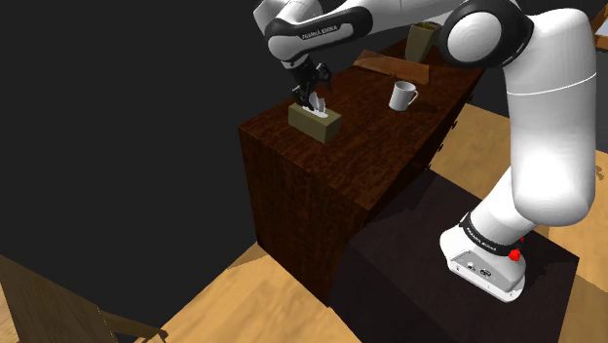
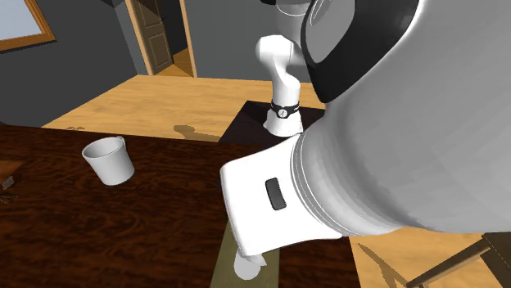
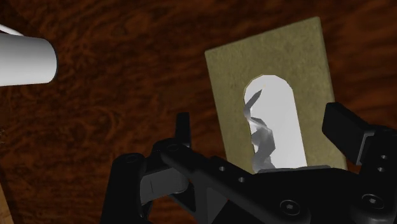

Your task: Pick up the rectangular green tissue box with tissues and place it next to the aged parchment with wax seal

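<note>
Gripper (image 1: 315, 101) hangs low over the box (image 1: 316, 124), fingers pointing down at its top.

The box is olive-green and lies flat on the dark wood cabinet (image 1: 322, 190), near the corner at the shoulder view's left. I see no gap between its underside and the wood.

Wrist view: the gripper (image 3: 262, 116) is released. One finger (image 3: 183, 127) stands off the box's long edge with a strip of cabinet top (image 3: 114, 95) showing between them. The other finger overlaps the opposite edge, and I cannot tell whether it touches. The box (image 3: 273, 60) lies between the two fingers. A white tissue (image 3: 264, 137) stands crumpled in its oval slot, midway between the fingertips.

Mug (image 1: 402, 95): white, upright, well apart from the box toward the shoulder view's upper right. In the wrist view it shows as a white cylinder (image 3: 25, 60).

A flat brown sheet lies beyond the mug, and I take it for the parchment (image 1: 390, 64). I cannot make out a seal. Box and parchment are well apart, with the mug between them.

Second exterior view: the arm (image 2: 393, 147) is in the foreground, with a sliver of box (image 2: 225, 262) under it. The mug (image 2: 109, 159) stands at the left, and the stand (image 2: 246, 123) shows past the cabinet's edge.
</note>
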